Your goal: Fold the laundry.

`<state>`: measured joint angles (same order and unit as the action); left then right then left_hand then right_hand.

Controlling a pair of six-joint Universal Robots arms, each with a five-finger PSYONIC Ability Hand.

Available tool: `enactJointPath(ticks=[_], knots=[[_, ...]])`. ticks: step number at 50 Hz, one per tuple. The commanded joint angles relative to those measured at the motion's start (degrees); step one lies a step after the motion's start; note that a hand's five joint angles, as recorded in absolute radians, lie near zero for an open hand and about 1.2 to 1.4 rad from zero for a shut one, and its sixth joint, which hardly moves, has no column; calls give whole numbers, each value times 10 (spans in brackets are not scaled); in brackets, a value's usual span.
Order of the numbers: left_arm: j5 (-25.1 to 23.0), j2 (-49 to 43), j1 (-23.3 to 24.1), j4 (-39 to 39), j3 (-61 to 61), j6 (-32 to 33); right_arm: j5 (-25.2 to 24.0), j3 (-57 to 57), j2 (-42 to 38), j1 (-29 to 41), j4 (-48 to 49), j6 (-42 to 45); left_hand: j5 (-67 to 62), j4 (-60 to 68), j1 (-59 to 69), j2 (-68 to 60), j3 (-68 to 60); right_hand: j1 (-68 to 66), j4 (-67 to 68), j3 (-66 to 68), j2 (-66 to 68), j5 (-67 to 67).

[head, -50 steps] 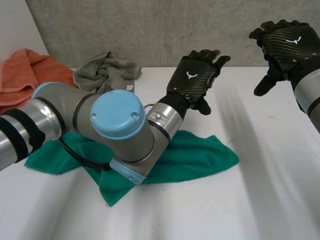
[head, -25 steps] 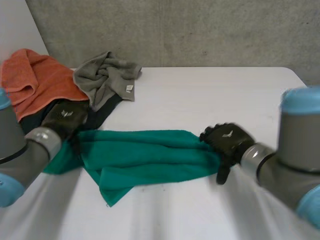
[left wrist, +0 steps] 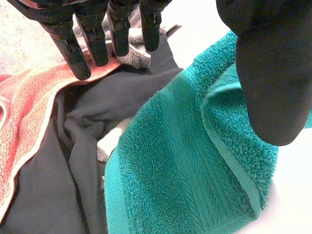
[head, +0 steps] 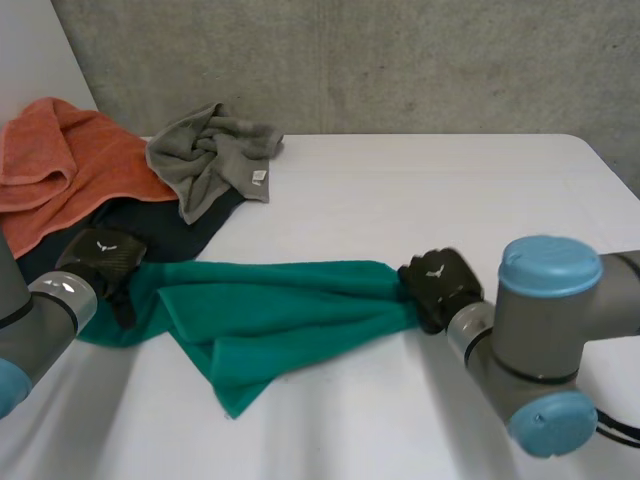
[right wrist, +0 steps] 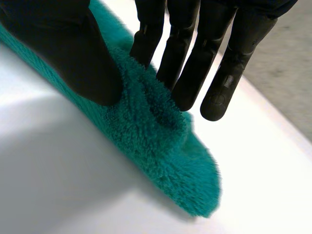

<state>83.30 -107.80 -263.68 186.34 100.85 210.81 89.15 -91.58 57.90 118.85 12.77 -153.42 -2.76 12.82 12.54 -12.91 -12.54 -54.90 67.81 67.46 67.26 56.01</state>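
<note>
Laundry to be folded, a green towel (head: 290, 310), lies drawn out across the white desk (head: 430, 190) between the two arms. The left robot hand (head: 100, 258) is at its left end and the right robot hand (head: 438, 283) at its right end. The right robot hand is clenched on the green towel: in its wrist view the thumb presses one side of a raised ridge of pile and the fingers (right wrist: 183, 68) dig in from the other side. The left robot hand is released, its fingers (left wrist: 92, 39) straight and well apart from the thumb. They reach over a dark garment (left wrist: 112, 97) and an orange towel (left wrist: 24, 126), while the thumb hangs over the green towel's hemmed edge; whether it touches the cloth is hard to tell. The green towel's long axis runs side to side across the desk, gathered in loose lengthwise folds, with one corner pointing toward the robot. A crumpled grey towel (head: 210, 150) lies farther back, beside the orange towel.
</note>
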Motion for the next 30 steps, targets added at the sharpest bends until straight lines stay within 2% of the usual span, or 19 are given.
enactJointPath(ticks=[1,7,11,15,16,18,19,21,25,30], knots=[[-2,33,11,-5,20,-36,-1,62,-19,-90,13,68,-12,11,14,-10,-14,-251,122,125,127,140],[-2,47,12,-6,37,-67,1,189,-80,-154,19,180,-12,11,14,-10,-14,-251,122,125,127,140],[-2,47,21,-6,39,-78,-4,266,-121,-154,58,179,-12,11,14,-10,-14,-251,122,125,127,140],[-3,44,44,-6,38,-82,-27,295,-153,-151,113,178,-15,14,17,-13,-17,-251,122,125,127,140],[-3,44,49,-6,38,-82,-35,296,-159,-150,122,177,-17,16,19,-15,-19,-148,19,23,25,37],[-5,44,59,-5,38,-82,-43,296,-168,-146,135,178,-20,19,22,-18,-22,321,-450,-447,-445,-432],[-6,43,69,-4,37,-82,-49,296,-174,-143,139,178,-22,21,24,-20,-24,449,-578,-575,-573,-560],[-7,42,77,-2,36,-83,-47,292,-169,-139,138,175,-22,21,24,-20,-24,449,-578,-575,-573,-560],[-9,39,97,1,31,-83,-28,246,-110,-137,117,172,-23,23,26,-22,-26,449,-578,-575,-573,-560],[-18,27,113,11,26,-78,-6,152,8,-137,44,131,-43,43,46,-42,-46,449,-578,-575,-573,-560]])
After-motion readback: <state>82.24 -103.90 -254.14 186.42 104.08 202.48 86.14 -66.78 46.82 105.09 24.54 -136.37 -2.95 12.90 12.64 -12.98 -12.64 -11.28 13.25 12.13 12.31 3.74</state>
